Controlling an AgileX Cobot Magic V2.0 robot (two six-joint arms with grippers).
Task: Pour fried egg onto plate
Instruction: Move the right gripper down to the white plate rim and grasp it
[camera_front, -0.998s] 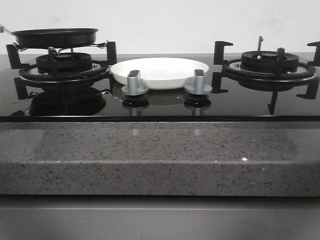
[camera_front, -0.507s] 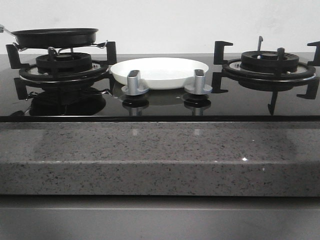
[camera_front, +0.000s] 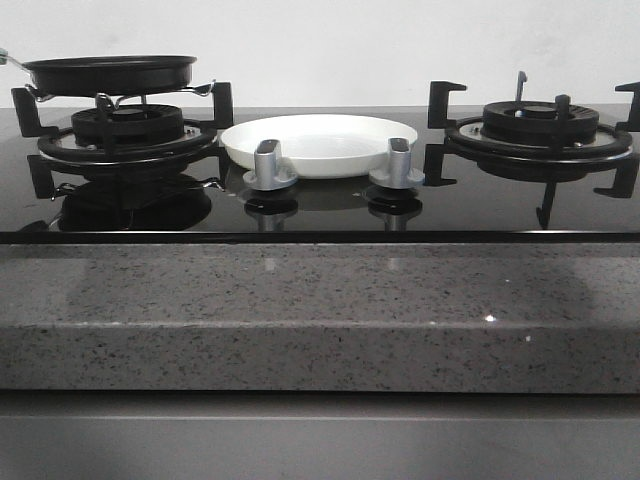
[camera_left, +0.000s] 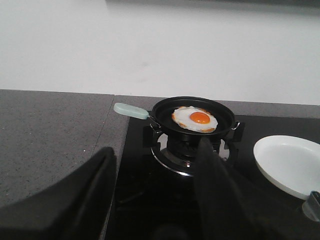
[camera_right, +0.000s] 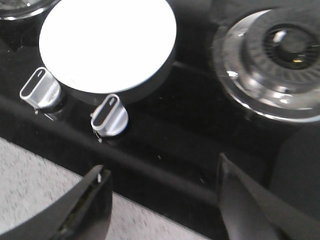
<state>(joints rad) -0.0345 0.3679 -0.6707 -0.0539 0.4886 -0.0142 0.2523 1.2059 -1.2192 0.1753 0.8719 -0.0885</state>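
Note:
The fried egg (camera_left: 195, 119), yolk up, lies in a black frying pan (camera_left: 193, 116) on the left burner; the pan shows side-on in the front view (camera_front: 110, 74), where the egg is hidden by its rim. The pan has a pale green handle (camera_left: 131, 110). The white plate (camera_front: 318, 144) sits empty on the hob between the burners, also in the left wrist view (camera_left: 289, 164) and right wrist view (camera_right: 107, 44). My left gripper (camera_left: 156, 160) is open and empty, short of the pan. My right gripper (camera_right: 161, 172) is open and empty over the hob's front edge. Neither gripper shows in the front view.
Two silver knobs (camera_front: 268, 165) (camera_front: 397, 164) stand just in front of the plate. A bare right burner (camera_front: 538, 125) with black pan supports sits at the right. A grey speckled counter (camera_front: 320, 310) runs along the front of the glossy black hob (camera_front: 480, 205).

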